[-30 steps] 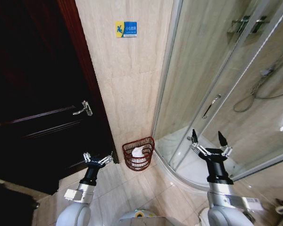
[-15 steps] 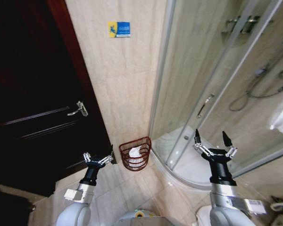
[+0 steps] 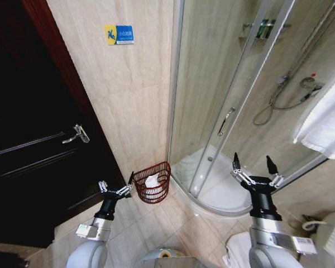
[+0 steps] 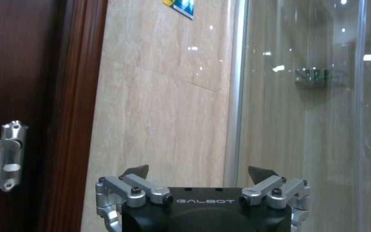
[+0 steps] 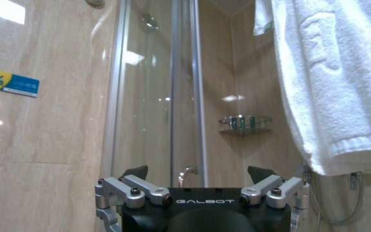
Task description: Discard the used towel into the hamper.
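Reading "GALBOT", each open gripper faces tiled wall.

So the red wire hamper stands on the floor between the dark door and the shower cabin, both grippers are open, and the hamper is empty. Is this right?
Not quite: the hamper is not empty. The head view shows something white lying inside it. The rest holds: it stands on the floor between the dark door and the shower cabin, and the left gripper and right gripper are both open.
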